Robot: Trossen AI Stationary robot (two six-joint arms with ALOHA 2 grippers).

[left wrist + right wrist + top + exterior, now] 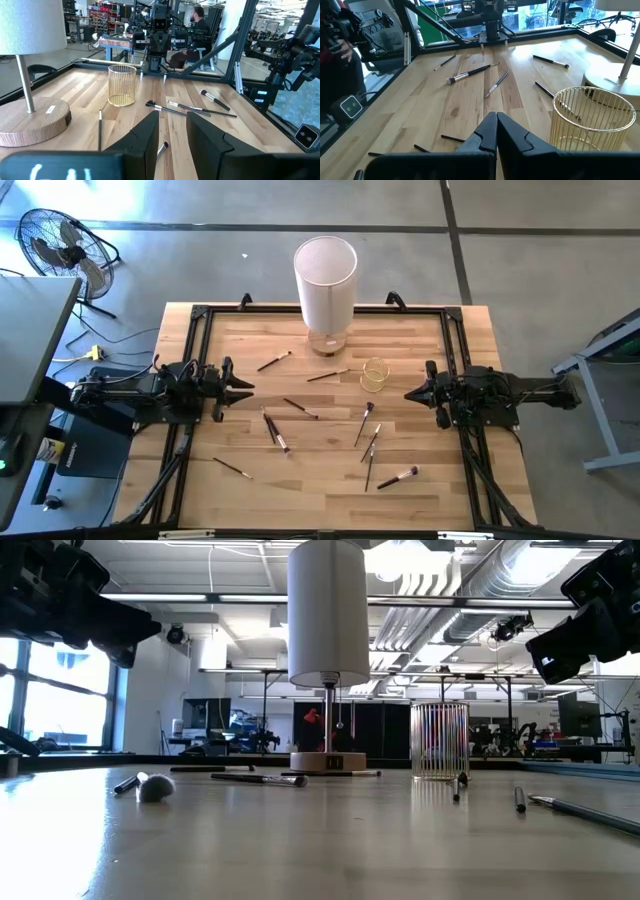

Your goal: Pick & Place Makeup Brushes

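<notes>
Several makeup brushes lie flat and scattered on the wooden table: one near the lamp (274, 361), a pair at the middle (275, 432), a large-tufted one (398, 477) toward the near edge, and others (366, 432). My left gripper (245, 388) hovers at the table's left side with a gap between its fingers (172, 137), which touch nothing. My right gripper (410, 393) hovers at the right side, beside the wire cup (375, 374), fingers shut (496, 131) and empty. Brushes (172, 108) (470, 74) lie ahead of each gripper.
A lamp with a tall white shade (325, 280) stands on a round wooden base (30, 120) at the table's far middle. The gold wire cup (592, 117) stands upright near it. A black frame (195, 320) edges the table. A person (200, 22) sits beyond the table.
</notes>
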